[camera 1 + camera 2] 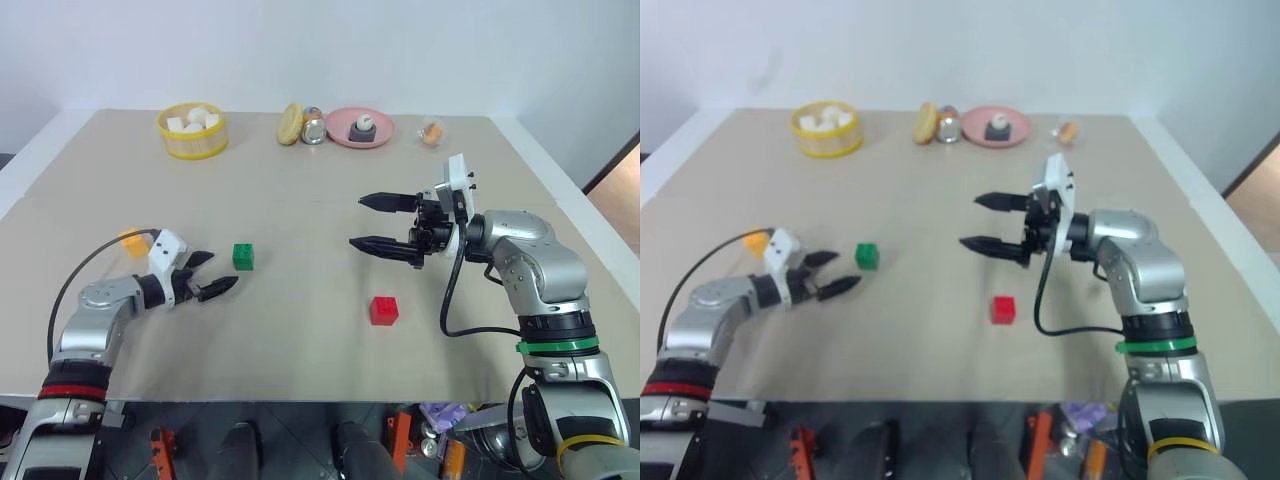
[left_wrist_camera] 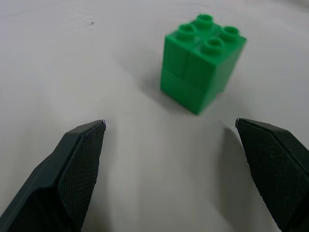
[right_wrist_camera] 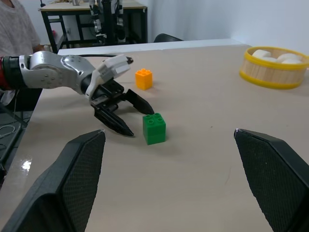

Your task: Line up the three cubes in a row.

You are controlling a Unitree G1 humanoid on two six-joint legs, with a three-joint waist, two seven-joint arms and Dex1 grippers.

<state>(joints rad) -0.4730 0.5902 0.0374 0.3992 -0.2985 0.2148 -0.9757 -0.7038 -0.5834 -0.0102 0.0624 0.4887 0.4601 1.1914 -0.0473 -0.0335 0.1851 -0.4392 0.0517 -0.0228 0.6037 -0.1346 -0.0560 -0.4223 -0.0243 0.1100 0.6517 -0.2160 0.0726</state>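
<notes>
On the beige table, a green cube (image 1: pixel 243 256) stands left of centre, with my left gripper (image 1: pixel 210 274) open just short of it and low over the surface. The cube (image 2: pixel 201 62) sits a little ahead of the gap between the left fingers. An orange-yellow cube (image 1: pixel 133 241) lies behind the left wrist, partly hidden by it. A red cube (image 1: pixel 384 310) rests nearer the front, right of centre. My right gripper (image 1: pixel 366 222) hangs open above the table, pointing left, above and behind the red cube. It holds nothing.
A yellow basket (image 1: pixel 192 131) with white lumps stands at the back left. A pink plate (image 1: pixel 360 127) and small items (image 1: pixel 302 124) line the far edge. A person sits beyond the table's end (image 3: pixel 17 29) in the right wrist view.
</notes>
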